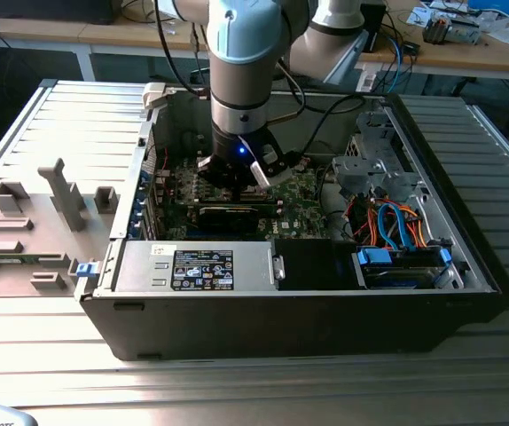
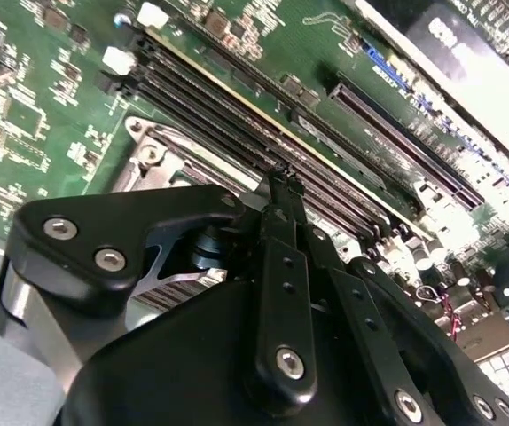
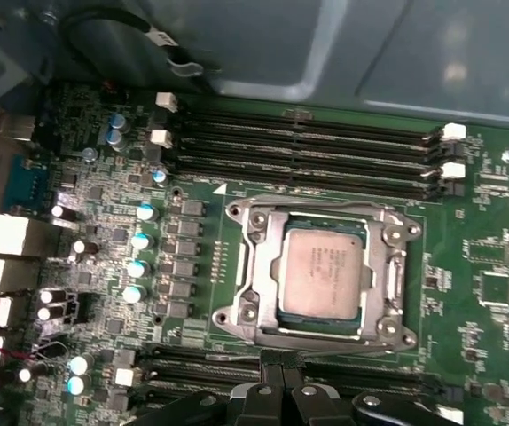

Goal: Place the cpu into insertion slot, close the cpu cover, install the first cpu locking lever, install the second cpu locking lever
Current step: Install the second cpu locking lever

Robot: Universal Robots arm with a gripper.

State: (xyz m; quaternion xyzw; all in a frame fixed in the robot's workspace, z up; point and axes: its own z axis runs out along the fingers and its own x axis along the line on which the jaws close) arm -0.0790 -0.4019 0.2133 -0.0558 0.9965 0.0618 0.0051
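Closest to the lens, in the second wrist view, is the black gripper [image 2: 275,177]. Its two fingers are pressed together at the tips and I see nothing pinched between them.

In the exterior view, grey plastic fixtures [image 1: 59,204] stand on the ribbed table [image 1: 237,390] at about 9 o'clock from the open computer case [image 1: 281,328]. The robot arm [image 1: 241,53] comes down into the case near its middle, with the gripper [image 1: 237,177] low over the green motherboard [image 1: 303,186]. A labelled metal box [image 1: 201,266] sits at 6 o'clock from the gripper. Blue and orange cables [image 1: 396,222] lie at about 3 o'clock.

In the first wrist view, the cpu [image 3: 325,266] lies flat inside the insertion slot [image 3: 241,315]. The cpu cover [image 3: 263,257] seems to lie down around it, with the silver-grey top showing through the window. I cannot tell how the locking levers stand. The closed gripper [image 3: 281,383] hovers just beside the slot's edge. Long black memory slots [image 3: 308,151] run along the slot's far side.
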